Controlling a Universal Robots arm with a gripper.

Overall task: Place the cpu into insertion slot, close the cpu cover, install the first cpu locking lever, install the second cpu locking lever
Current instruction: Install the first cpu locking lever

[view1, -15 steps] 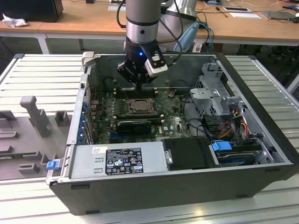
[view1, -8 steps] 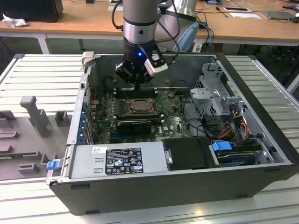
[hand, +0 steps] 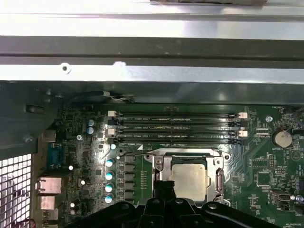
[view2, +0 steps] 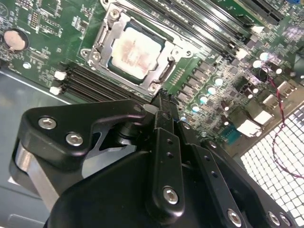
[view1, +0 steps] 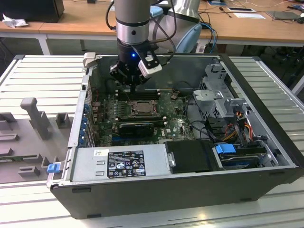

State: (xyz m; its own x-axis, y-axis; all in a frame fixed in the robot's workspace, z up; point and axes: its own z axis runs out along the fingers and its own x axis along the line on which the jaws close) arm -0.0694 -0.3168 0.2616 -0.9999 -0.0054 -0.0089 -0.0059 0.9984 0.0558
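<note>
- The cpu (view2: 134,51) sits in the insertion slot (view2: 121,72), mid-case on the green board. The cpu cover (view2: 100,40) lies flat around its edges.
- The hand (view2: 164,97) hovers at the socket's corner, fingers pinched narrow, gripping nothing I can see.
- I reckon it's the first lever step: the wire lever (hand: 137,155) along the far edge needs pushing down and hooking.

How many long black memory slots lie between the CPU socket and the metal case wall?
4. In the first wrist view the memory slots lie in parallel rows: one nearest the case wall, two between, one beside the cpu cover. None seems hidden.
</note>
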